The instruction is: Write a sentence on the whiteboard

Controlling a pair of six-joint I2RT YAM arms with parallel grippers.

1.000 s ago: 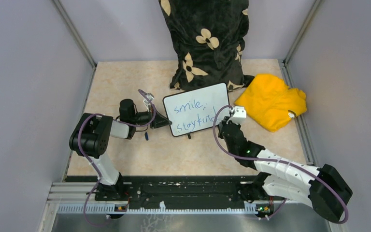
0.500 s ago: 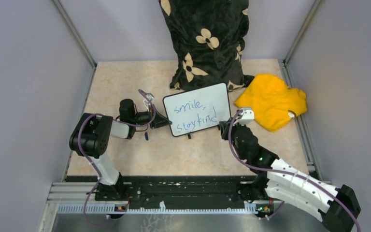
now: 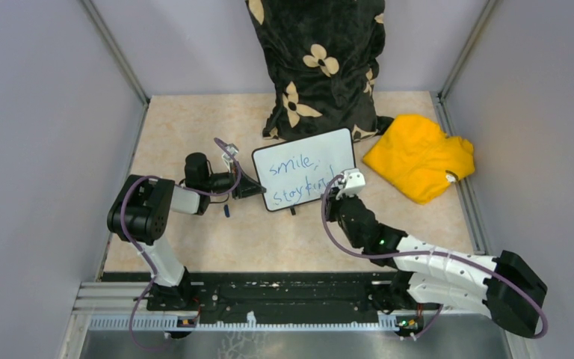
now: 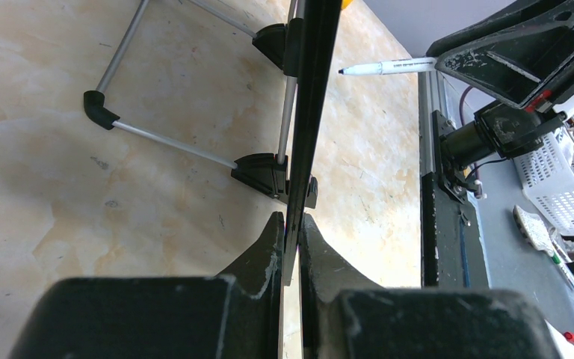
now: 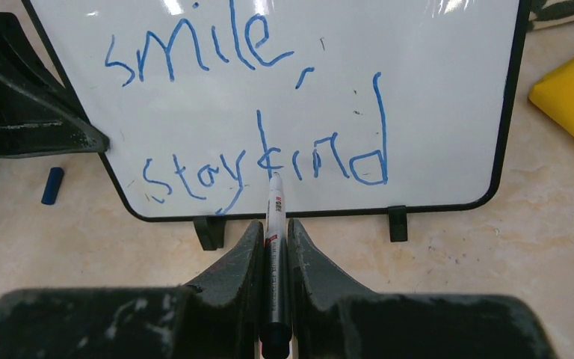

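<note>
Marker (image 5: 275, 206): clamped between the right jaws and pointing at the whiteboard (image 5: 418, 75). Its tip was on or just off the "k" of the lower line; I could not tell if it touched.
Left jaws: pinched shut on the board's left edge, steadying it.
Whiteboard: stood tilted back on its black feet and wire prop in the middle of the worktop (image 3: 194, 127), between the two arms.
Sentence (image 5: 254, 161): blue, "smile," above "stay kind".
Step in hand: seemingly touching up or finishing the lower line.
Doing it well: I'd judge that light, even pressure was wanted, since the board rested only on a thin prop. The left grip had to be firm while the right arm drew short strokes, lifting cleanly so the wet ink wasn't smeared.
Count, near to far: two arms; one marker; one blue cap (image 3: 226, 211) loose on the worktop beside the left jaws; one whiteboard with two written lines and two front feet; one yellow cloth (image 3: 418, 155) to its right; one black flowered cushion (image 3: 318, 67) behind.
</note>
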